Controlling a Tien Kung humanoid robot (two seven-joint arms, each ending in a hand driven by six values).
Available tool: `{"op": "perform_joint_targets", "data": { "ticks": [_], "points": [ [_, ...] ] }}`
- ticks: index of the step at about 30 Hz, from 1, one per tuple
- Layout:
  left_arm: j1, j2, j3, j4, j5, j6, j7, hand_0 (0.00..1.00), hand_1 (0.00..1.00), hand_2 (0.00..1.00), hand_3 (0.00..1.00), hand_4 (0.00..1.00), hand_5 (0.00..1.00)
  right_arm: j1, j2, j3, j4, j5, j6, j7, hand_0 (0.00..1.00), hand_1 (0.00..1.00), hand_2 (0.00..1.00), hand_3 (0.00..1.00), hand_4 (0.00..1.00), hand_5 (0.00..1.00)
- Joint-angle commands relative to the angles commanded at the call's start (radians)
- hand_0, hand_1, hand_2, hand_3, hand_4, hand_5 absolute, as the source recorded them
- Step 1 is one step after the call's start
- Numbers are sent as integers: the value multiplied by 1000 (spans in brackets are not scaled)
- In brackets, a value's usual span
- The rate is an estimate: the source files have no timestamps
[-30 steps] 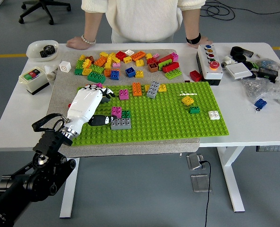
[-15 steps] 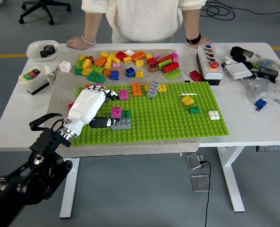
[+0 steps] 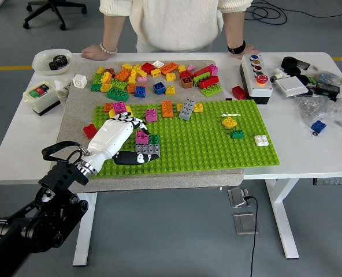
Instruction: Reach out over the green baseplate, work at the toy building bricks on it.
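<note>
The green baseplate (image 3: 205, 147) lies on a grey mat in the middle of the table. My left hand (image 3: 135, 140), white-shelled with black fingers, rests over the plate's left end. Its fingers (image 3: 132, 122) are spread just left of a pink brick (image 3: 141, 137) and a dark green brick (image 3: 153, 139). The thumb (image 3: 126, 157) lies along the near side of a grey brick (image 3: 148, 151); nothing is grasped. More bricks stand on the plate: pink (image 3: 151, 115), orange (image 3: 167, 108), grey (image 3: 186, 109), yellow (image 3: 229, 122), green (image 3: 237, 134), white (image 3: 261, 140).
A pile of loose bricks (image 3: 153, 75) covers the mat behind the plate. A person stands at the far side, hands (image 3: 93, 52) resting on the table edge. A button box (image 3: 256, 77) and clutter sit right; a white bowl (image 3: 51, 60) and switch box (image 3: 41, 97) left.
My left hand has slid toward the near edge. That uncovers a pink-on-yellow brick at the plate's back left and a red brick on the mat. The thumb now meets the grey brick.
</note>
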Motion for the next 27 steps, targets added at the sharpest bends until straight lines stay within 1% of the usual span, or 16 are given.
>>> {"op": "perform_joint_targets", "data": {
  "ticks": [7,16,27],
  "points": [
    [0,2,-5,1,0,4,0,906,784,765,593,998,704,2,0,-1,0,1,-1,0,744,636,679,631,854,553],
    [-6,5,-21,35,0,10,-3,910,792,767,591,998,714,1,0,1,0,2,0,0,744,636,678,630,854,553],
    [-11,4,-24,47,0,7,2,914,795,772,588,998,718,2,1,4,0,4,-1,0,745,636,678,631,854,554]
  ]
}}
